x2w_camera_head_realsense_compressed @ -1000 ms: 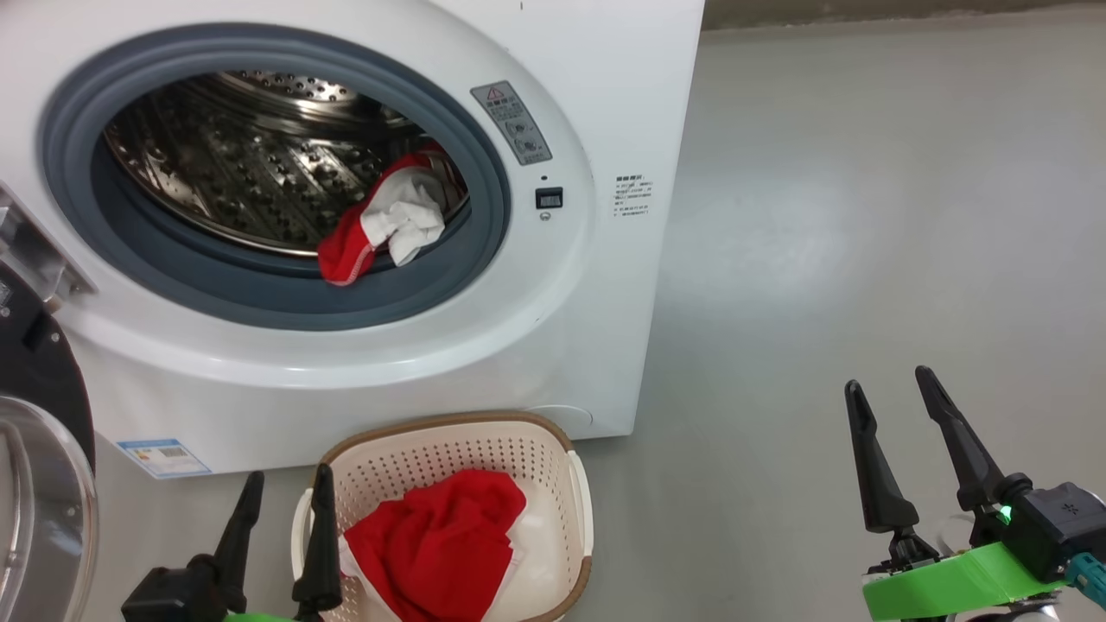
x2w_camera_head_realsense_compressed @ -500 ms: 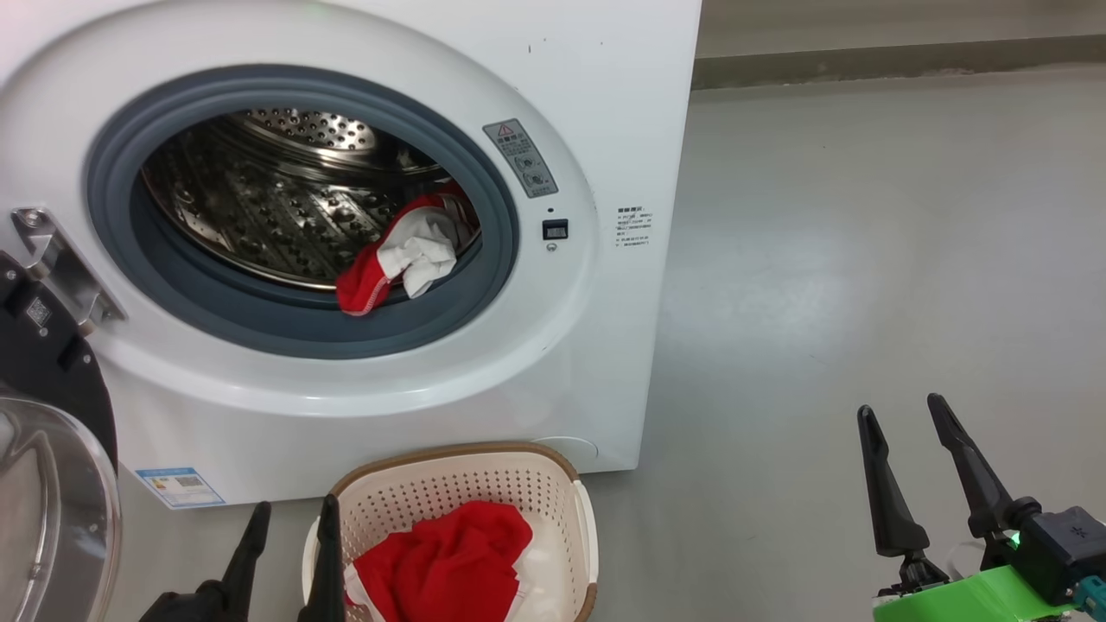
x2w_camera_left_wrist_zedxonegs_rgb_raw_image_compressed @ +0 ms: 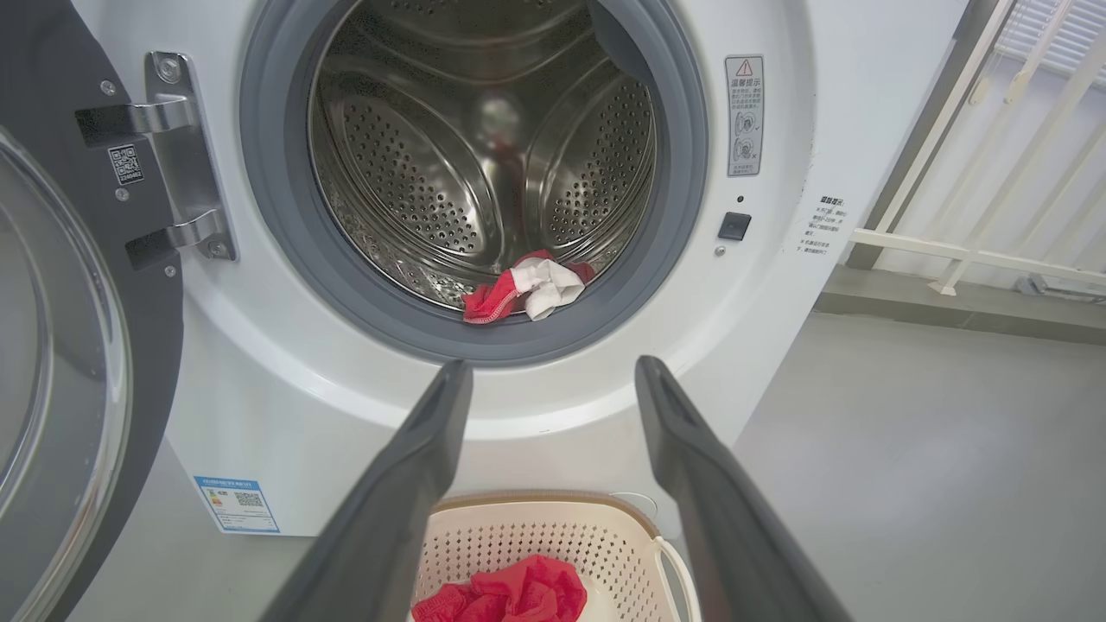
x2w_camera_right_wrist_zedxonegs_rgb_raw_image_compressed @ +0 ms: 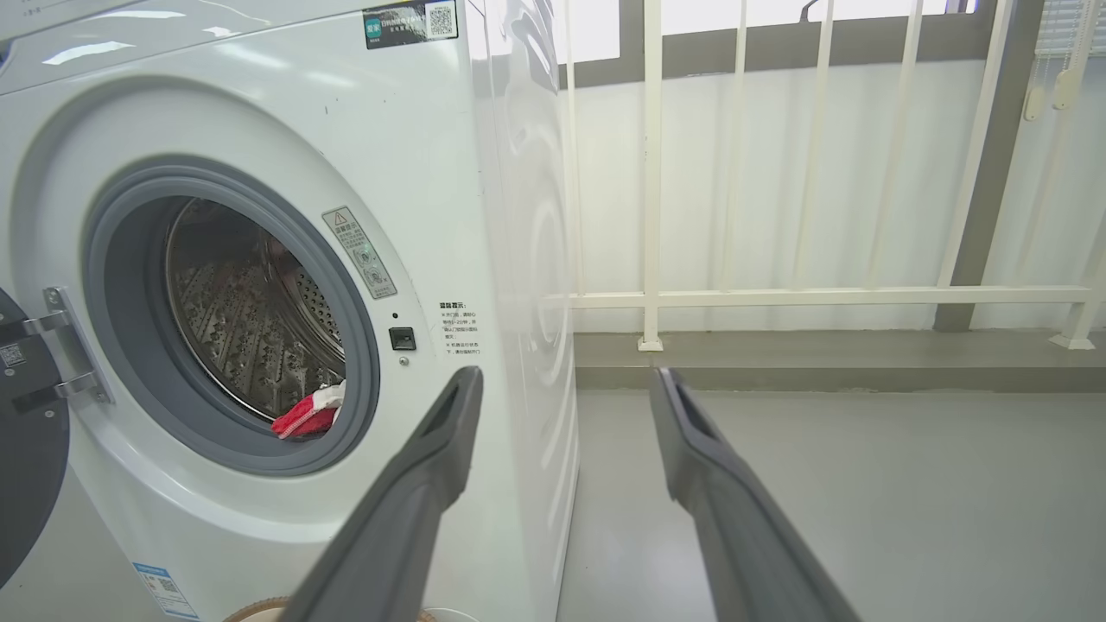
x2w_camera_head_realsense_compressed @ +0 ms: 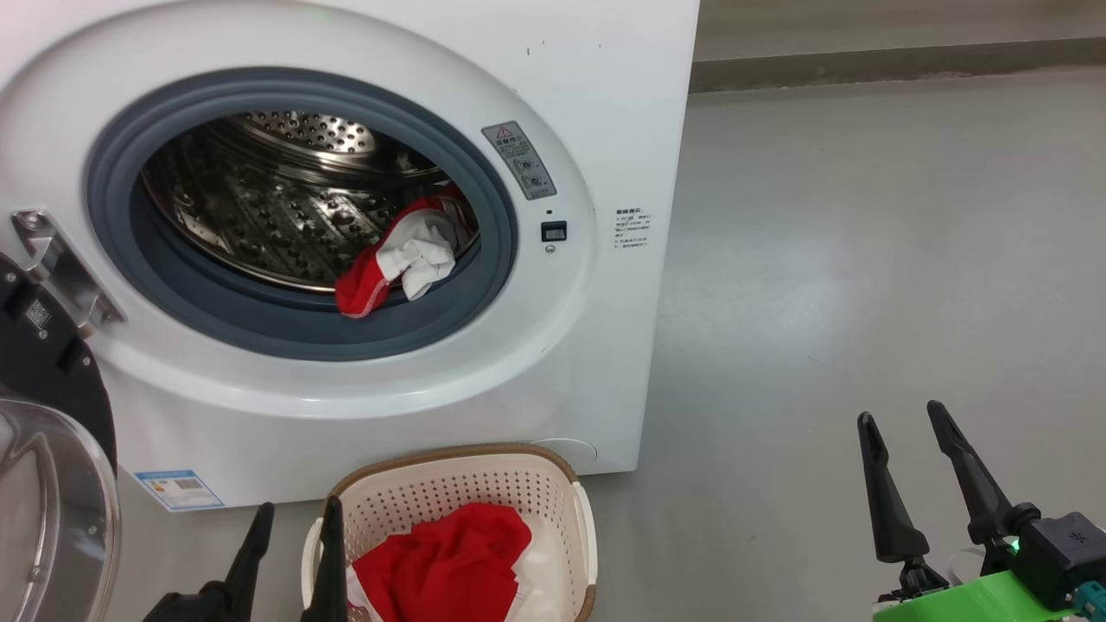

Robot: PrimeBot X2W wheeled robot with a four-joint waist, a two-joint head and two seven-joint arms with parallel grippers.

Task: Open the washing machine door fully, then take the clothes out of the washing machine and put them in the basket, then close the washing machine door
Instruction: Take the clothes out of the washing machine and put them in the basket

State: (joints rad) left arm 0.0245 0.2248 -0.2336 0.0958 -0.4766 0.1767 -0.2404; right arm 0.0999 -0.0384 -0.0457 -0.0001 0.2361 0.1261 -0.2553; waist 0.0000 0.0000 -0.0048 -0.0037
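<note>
Laundry balcony: washing machine (x2w_camera_right_wrist_zedxonegs_rgb_raw_image_compressed: 285, 285), grey floor (x2w_camera_head_realsense_compressed: 864, 259), white railing (x2w_camera_right_wrist_zedxonegs_rgb_raw_image_compressed: 778, 296).

Smooth grey floor (x2w_camera_head_realsense_compressed: 864, 259), matte, with a pale sheen of light across the middle. Carries the white washing machine (x2w_camera_head_realsense_compressed: 605, 104) at the left, set square on its base. Holds the cream perforated basket (x2w_camera_head_realsense_compressed: 432, 492) just in front of the machine's lower edge, below the round opening. Ends at the back in a low grey kerb (x2w_camera_right_wrist_zedxonegs_rgb_raw_image_compressed: 821, 358), footing for a white railing (x2w_camera_right_wrist_zedxonegs_rgb_raw_image_compressed: 650, 173).
</note>
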